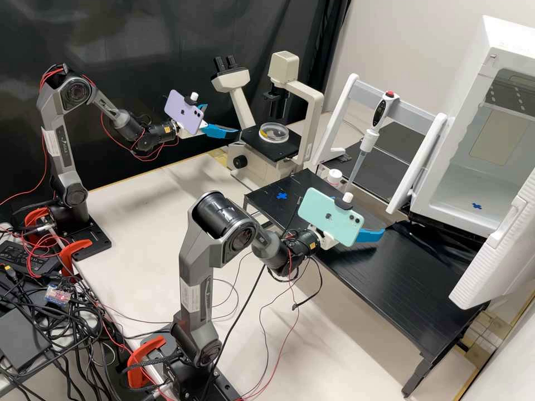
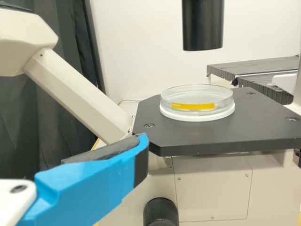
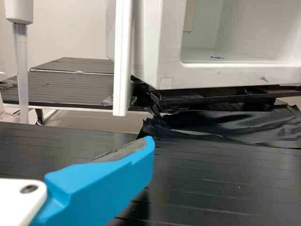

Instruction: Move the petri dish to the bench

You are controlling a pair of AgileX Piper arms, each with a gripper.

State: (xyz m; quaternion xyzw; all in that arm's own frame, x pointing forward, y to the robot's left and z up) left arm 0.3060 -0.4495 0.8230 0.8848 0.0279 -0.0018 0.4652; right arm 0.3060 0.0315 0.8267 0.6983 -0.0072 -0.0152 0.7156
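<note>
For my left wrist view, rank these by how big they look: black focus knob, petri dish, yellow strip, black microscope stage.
Largest to smallest:
black microscope stage
petri dish
black focus knob
yellow strip

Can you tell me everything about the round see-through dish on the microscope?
The petri dish is round, shallow and see-through, like clear plastic or glass, with a yellow strip on its side. It sits flat on a white round base on the black stage of the microscope, below a black tube. Nothing grips it. I can't tell if anything's inside.
</note>
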